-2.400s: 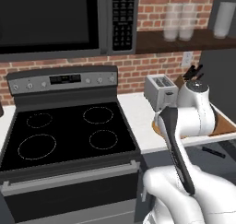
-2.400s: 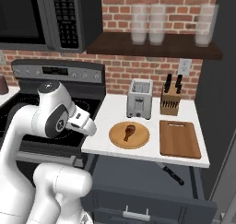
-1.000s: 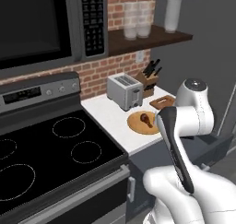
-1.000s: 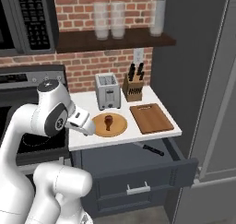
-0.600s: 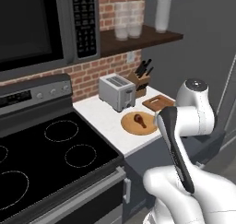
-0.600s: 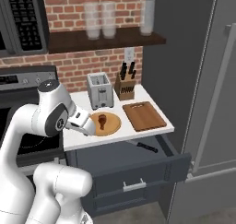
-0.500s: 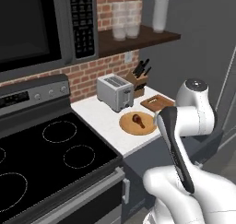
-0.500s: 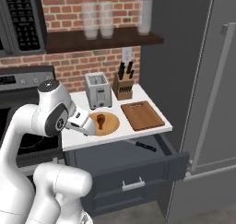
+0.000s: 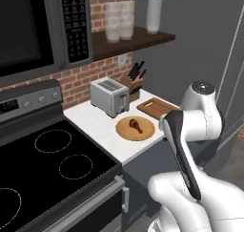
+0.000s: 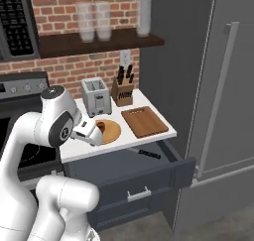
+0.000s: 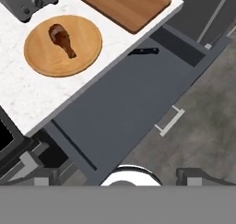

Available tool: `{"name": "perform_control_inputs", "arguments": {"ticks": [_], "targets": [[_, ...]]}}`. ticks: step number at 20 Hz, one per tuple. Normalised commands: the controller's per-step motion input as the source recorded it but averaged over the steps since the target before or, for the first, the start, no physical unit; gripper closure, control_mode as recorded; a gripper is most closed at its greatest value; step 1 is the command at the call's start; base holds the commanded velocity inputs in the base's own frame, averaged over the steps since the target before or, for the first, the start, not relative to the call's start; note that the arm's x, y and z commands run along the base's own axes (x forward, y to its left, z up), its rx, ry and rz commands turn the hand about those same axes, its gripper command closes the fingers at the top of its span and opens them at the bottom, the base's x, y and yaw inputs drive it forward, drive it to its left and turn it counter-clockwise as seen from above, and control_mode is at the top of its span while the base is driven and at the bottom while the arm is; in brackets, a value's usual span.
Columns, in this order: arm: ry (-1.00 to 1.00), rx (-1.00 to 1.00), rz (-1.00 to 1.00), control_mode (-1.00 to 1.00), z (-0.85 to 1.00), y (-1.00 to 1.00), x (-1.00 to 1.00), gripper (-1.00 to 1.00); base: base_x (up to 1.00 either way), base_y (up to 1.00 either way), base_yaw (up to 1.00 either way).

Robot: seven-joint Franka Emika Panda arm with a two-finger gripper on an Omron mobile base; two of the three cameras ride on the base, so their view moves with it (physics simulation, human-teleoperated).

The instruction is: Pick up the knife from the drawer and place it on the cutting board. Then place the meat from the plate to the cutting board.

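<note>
The drawer (image 10: 149, 178) is standing open below the white bench (image 10: 163, 128), with the knife (image 10: 149, 154) lying inside near the bench's front edge. The meat (image 11: 62, 38) is sitting on the plate (image 11: 44, 57) beside the cutting board (image 11: 124, 4). The hand (image 10: 89, 134) is hovering by the drawer's front edge, jaws fully apart, holding nothing.

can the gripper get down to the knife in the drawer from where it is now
Probably yes. The drawer is pulled out, and the knife lies uncovered just under the counter edge. The gripper is open, with nothing between it and the knife, though the counter overhang sits close to the handle.
</note>
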Motion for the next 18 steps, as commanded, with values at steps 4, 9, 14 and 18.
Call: {"name": "perform_control_inputs", "arguments": {"ticks": [4,9,14,18], "targets": [[0.0,0.0,0.0,1.0,0.0,0.0,0.0,-1.0,-0.27,0.31,-0.16],[0.0,0.0,0.0,1.0,0.0,0.0,0.0,-1.0,-0.39,0.39,-0.13],[0.0,0.0,0.0,1.0,0.0,0.0,0.0,-1.0,-0.18,0.38,-0.12],[0.0,0.0,0.0,1.0,0.0,0.0,0.0,-1.0,0.25,0.03,-0.11]]}}
